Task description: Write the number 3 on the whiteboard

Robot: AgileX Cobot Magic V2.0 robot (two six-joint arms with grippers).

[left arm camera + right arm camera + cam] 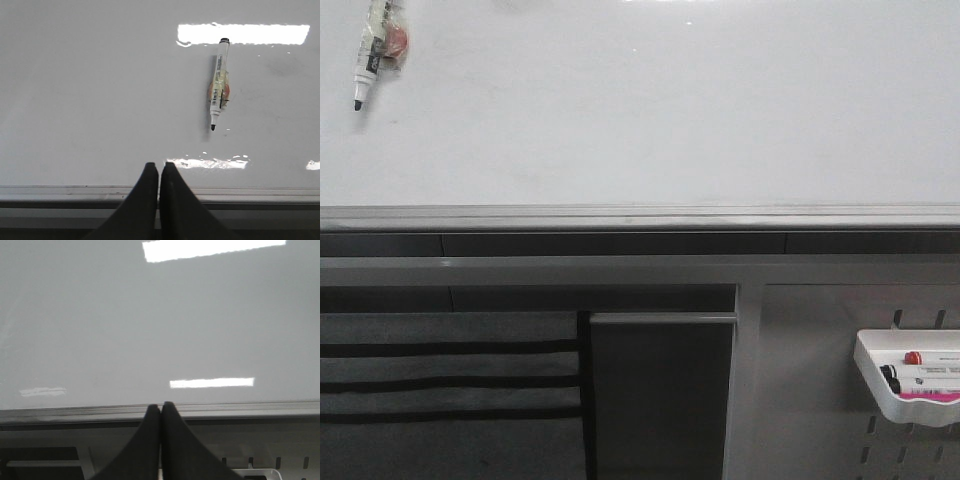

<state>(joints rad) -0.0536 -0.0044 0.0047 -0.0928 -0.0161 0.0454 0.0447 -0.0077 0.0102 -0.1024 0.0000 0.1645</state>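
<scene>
The whiteboard (650, 110) fills the far half of the front view, glossy white with a grey metal edge strip along its near side. No number 3 shows on it. A white marker (368, 50) with a black tip lies on the board at the far left, uncapped, with an orange patch beside it. In the left wrist view the marker (218, 82) lies ahead of my left gripper (159, 166), which is shut and holds nothing. My right gripper (160, 406) is shut too and holds nothing, over the board's edge (225, 407). Neither gripper shows in the front view.
Below the board's edge a grey pegboard panel (810, 400) carries a white tray (905, 385) with markers in it. A dark slatted panel (450, 390) and a grey box (660, 390) stand at the near left and middle.
</scene>
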